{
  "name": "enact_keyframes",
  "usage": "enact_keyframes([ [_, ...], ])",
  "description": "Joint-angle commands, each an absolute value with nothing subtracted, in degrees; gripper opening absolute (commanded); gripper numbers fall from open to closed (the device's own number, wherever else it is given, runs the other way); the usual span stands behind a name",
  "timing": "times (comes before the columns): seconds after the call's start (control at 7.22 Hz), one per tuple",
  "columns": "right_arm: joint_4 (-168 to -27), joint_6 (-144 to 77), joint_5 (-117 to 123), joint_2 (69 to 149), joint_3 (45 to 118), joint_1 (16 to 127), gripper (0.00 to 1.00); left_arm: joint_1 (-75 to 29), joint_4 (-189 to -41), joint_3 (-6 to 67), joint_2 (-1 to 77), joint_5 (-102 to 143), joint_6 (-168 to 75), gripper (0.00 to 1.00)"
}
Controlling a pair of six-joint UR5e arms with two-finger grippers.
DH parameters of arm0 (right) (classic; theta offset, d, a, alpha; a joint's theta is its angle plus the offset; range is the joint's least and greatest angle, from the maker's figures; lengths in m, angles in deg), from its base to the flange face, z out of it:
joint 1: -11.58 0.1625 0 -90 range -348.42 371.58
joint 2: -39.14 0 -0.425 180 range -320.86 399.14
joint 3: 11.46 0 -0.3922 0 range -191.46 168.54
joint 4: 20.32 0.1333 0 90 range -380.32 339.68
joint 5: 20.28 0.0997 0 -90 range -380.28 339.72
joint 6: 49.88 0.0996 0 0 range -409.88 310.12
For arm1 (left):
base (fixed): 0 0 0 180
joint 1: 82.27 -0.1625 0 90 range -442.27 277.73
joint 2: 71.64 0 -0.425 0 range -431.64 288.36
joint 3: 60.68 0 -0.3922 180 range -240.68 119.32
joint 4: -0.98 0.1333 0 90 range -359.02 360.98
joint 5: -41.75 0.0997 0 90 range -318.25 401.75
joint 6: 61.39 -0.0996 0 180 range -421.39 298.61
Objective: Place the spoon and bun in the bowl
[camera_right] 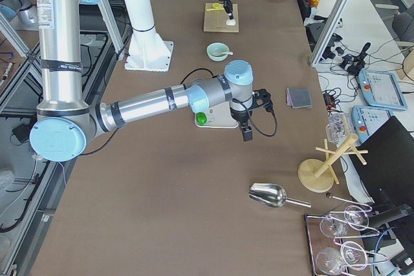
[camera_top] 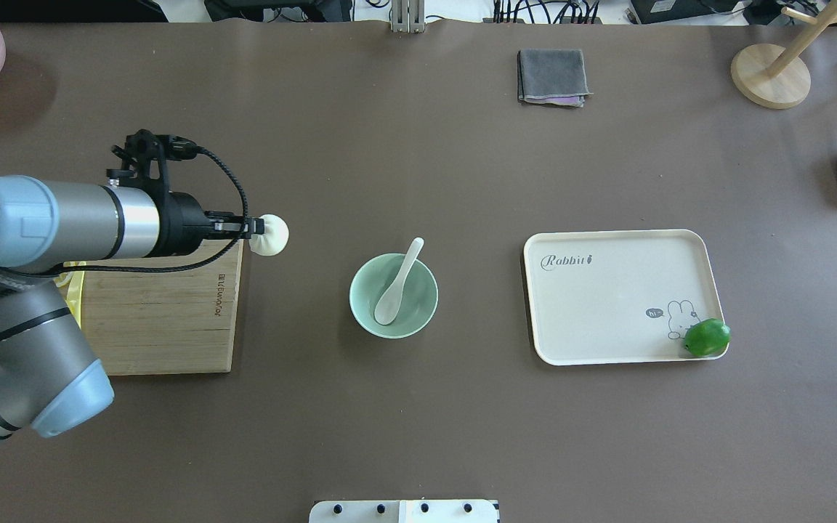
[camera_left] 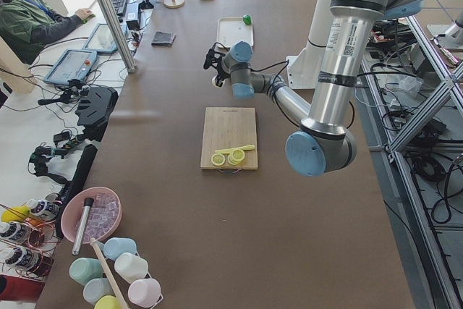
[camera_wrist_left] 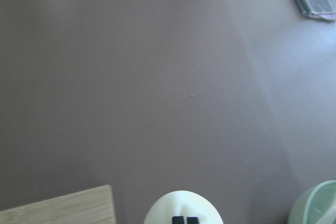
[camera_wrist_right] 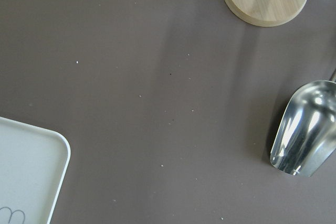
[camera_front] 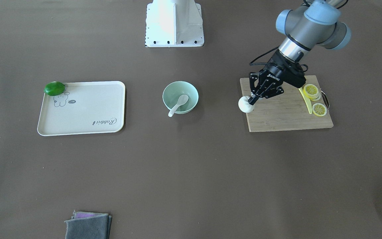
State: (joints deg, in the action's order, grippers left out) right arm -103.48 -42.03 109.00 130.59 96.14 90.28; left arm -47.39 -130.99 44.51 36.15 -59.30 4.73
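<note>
My left gripper (camera_front: 252,99) is shut on the white bun (camera_front: 245,104) and holds it above the table, just off the cutting board's edge on the bowl's side. The bun also shows in the overhead view (camera_top: 271,235) and the left wrist view (camera_wrist_left: 184,208). The mint-green bowl (camera_front: 191,91) stands at the table's middle with the white spoon (camera_front: 178,104) lying in it, handle over the rim; both show overhead, the bowl (camera_top: 418,305) and the spoon (camera_top: 398,283). My right gripper (camera_right: 247,135) hangs beyond the tray; I cannot tell if it is open.
A wooden cutting board (camera_front: 287,113) carries lemon slices (camera_front: 311,90) and a yellow knife (camera_front: 305,99). A cream tray (camera_top: 607,305) holds a green lime (camera_top: 707,338). A grey cloth (camera_top: 551,76), a metal scoop (camera_wrist_right: 304,135) and a wooden stand (camera_top: 771,69) lie farther off.
</note>
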Motion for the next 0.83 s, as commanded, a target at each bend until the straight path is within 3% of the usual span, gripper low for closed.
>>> enact_keyframes([
  [0.0, -103.3, -46.3, 108.1, 132.8, 95.9, 91.6, 1.00, -56.3, -121.0, 43.8, 46.5, -50.3, 10.1, 0.00],
  [0.55, -103.2, -50.3, 108.2, 135.6, 95.9, 92.9, 1.00, -59.7, -120.7, 42.2, 48.0, -46.6, 10.4, 0.00],
  [0.69, -103.3, -50.3, 108.2, 135.7, 95.6, 92.9, 1.00, -60.0, -121.0, 42.1, 48.0, -46.8, 10.3, 0.56],
])
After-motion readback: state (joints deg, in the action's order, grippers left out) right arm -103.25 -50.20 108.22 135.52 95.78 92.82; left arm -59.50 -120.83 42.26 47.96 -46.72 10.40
